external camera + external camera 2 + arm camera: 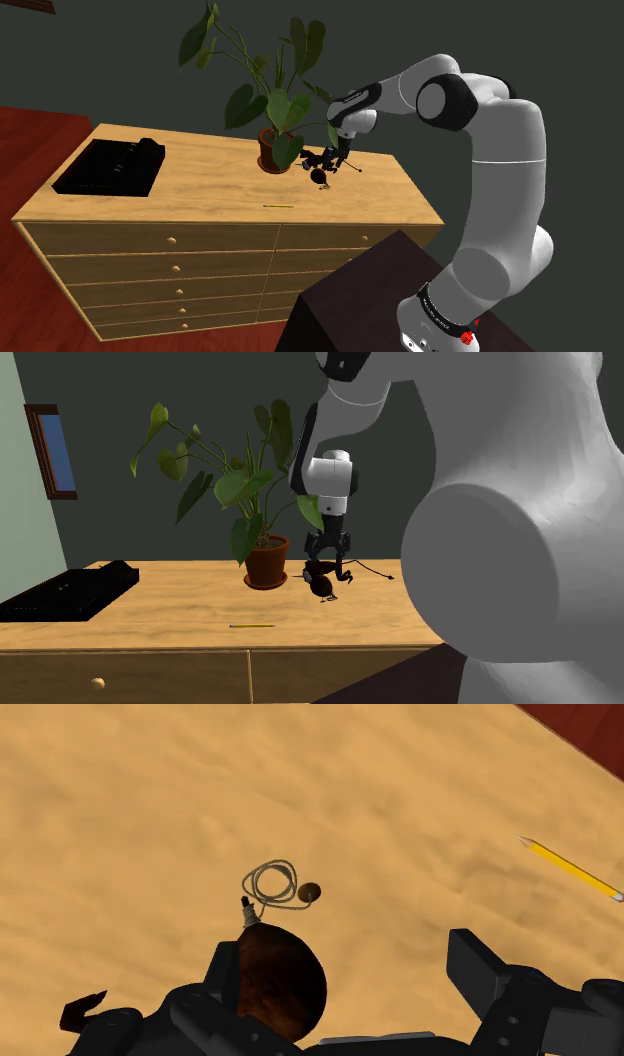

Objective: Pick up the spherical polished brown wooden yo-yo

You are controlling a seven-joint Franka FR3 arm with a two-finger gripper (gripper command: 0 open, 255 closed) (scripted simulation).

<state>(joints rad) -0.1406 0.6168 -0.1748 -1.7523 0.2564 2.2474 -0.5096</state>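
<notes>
Yo-yo (278, 979): brown ball, low at desk (200, 205), just beside pot (271, 152). Pincer (345, 954): open, straddling yo-yo; one finger at ball, other well apart. No grip yet. Judgement: approach done; closing and lift remain.

Setting: domestic room. Evidence: wide light-wood chest of drawers (200, 205) with round knobs; large-leaved green houseplant in a terracotta pot (272, 150) near its back edge; flat black electronic box (110, 167) at its end on the shoulder view's left; red-brown plank floor (25, 150); dark grey-green walls (100, 60); brown-framed blue pane (56, 447)
</notes>
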